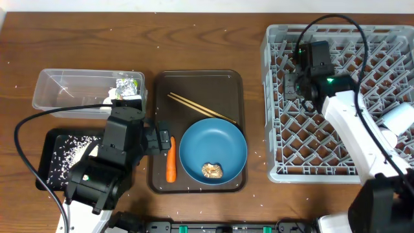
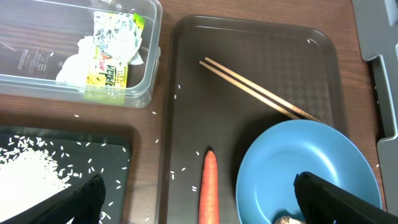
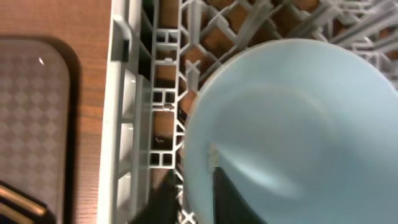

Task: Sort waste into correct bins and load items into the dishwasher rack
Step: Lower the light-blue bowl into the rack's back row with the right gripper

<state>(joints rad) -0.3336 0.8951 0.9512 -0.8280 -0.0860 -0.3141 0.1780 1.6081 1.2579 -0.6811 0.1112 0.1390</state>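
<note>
My left gripper (image 2: 208, 202) is open and high over the dark brown serving tray, well above the orange carrot (image 2: 209, 183) (image 1: 171, 158). The dark-blue plate (image 1: 213, 152) holds the brown food lump (image 1: 212, 170). The chopsticks (image 1: 200, 108) lie behind the plate. The clear tub (image 1: 71, 90) holds the yellow-green wrapper (image 1: 129, 86) and white paper (image 2: 74, 62). The black tray (image 1: 55, 139) holds rice (image 1: 72, 155). My right gripper (image 3: 199, 199) is slightly open at the rim of the light-blue cup (image 3: 292, 124), inside the grey rack (image 1: 336, 155).
The brown serving tray (image 1: 197, 84) lies between the bins and the rack. Loose rice grains are scattered on it and on the table. A white object (image 1: 398, 118) shows at the rack's right edge behind my right arm; what it is I cannot tell.
</note>
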